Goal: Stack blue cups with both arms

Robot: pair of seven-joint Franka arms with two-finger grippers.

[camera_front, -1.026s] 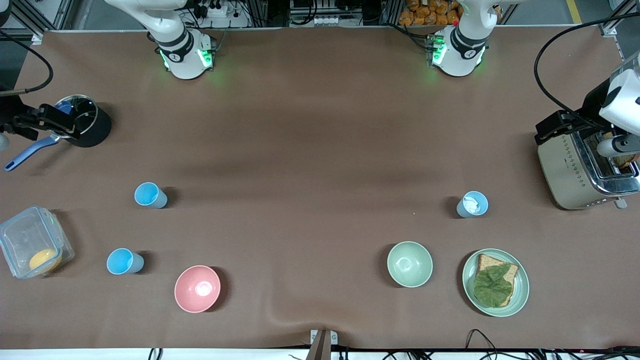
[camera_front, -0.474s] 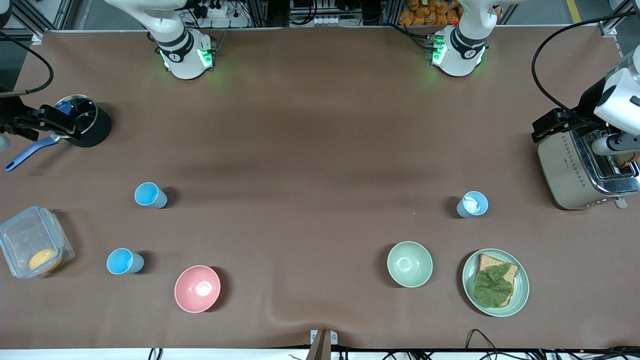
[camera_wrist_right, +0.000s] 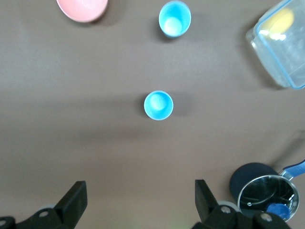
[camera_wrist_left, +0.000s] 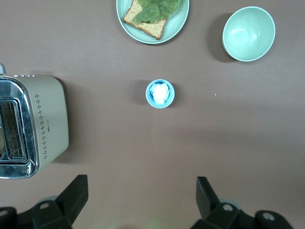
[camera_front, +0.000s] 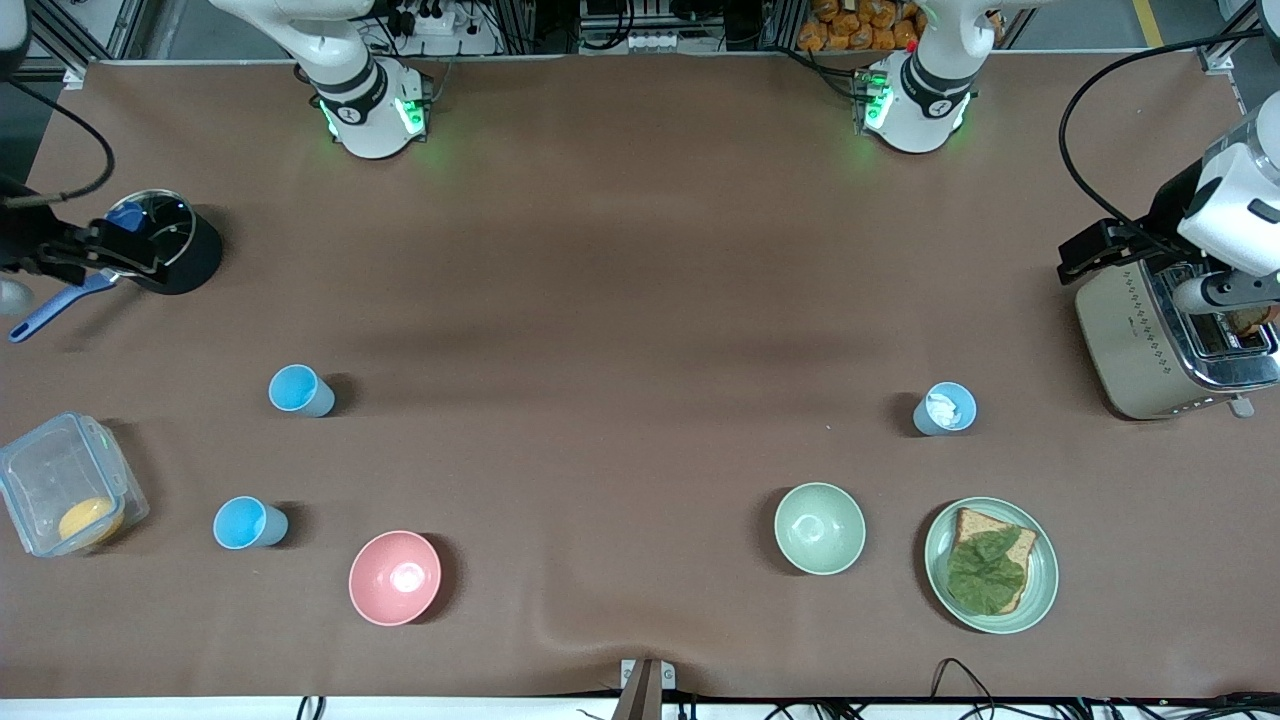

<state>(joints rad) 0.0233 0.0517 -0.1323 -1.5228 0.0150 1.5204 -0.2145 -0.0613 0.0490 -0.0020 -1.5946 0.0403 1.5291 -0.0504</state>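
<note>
At the right arm's end of the table the right gripper (camera_wrist_right: 138, 202) hangs high with its jaws wide apart and empty, near a black pot (camera_front: 170, 250) with a blue handle (camera_front: 50, 310). Below it stand two blue cups, both upright and empty: one (camera_front: 299, 390) farther from the front camera, the other (camera_front: 247, 523) nearer to it, well apart from each other. A clear lidded container (camera_front: 65, 497) sits beside the nearer cup, and a pink bowl (camera_front: 395, 577) stands close on that cup's inner side, so a wide, careless descent there could knock the bowl or tip the light, tapered cup. The middle of the table is bare. Toward the left arm's end, a pale green bowl (camera_front: 819, 528) and a plate (camera_front: 1040, 585) with bread and a leaf (camera_front: 985, 570) lie nearer the front camera than the third blue cup (camera_front: 945, 408), which holds something white; stacking it inside another looks risky, since the contents could jam or spill. The left gripper (camera_wrist_left: 142, 202), jaws spread and empty, hovers beside the toaster (camera_front: 1150, 345), which could catch the arm's cable or wrist on a sweep toward that cup.
</note>
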